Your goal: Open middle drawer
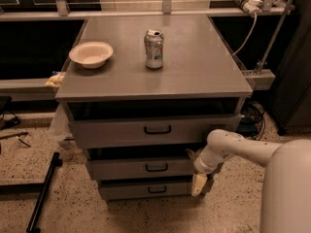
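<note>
The middle drawer (pixel 146 168) is the second grey metal front of the cabinet, with a small black bar handle (pixel 156 167). It stands out a little from the cabinet, under the wider top drawer (pixel 155 130) and above the narrow bottom drawer (pixel 146 190). My white arm comes in from the right, and the gripper (pixel 198 181) hangs at the right end of the middle drawer, pointing down by the cabinet's right front corner.
On the cabinet top (pixel 194 67) stand a white bowl (pixel 91 54) and a soda can (pixel 154 48). A black bar (pixel 43 193) lies on the speckled floor at left. Cables (pixel 250 115) and a metal frame stand at right.
</note>
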`<state>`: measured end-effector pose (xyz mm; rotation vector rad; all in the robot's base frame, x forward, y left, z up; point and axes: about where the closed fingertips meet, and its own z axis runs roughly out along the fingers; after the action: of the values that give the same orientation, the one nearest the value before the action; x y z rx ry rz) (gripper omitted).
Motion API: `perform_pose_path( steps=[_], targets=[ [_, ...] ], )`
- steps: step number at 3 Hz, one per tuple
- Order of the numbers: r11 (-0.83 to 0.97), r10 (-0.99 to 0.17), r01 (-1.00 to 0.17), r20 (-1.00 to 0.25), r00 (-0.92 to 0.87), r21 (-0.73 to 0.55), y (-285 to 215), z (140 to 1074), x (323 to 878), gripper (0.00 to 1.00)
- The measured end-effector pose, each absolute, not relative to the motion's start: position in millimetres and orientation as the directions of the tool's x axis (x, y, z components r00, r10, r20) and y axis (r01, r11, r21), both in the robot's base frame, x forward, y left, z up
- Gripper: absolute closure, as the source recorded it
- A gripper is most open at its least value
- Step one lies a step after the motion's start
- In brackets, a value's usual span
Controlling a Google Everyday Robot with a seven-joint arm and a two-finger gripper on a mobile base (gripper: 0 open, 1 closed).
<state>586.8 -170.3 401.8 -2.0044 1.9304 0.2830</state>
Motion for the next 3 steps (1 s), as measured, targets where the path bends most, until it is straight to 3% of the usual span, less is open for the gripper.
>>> perform_pose_path(
  steps=[3],
  targets=[
    [-0.031, -0.932, -0.998, -0.363, 0.011, 0.048, -184.0, 420.6, 508.1, 0.00]
  ],
)
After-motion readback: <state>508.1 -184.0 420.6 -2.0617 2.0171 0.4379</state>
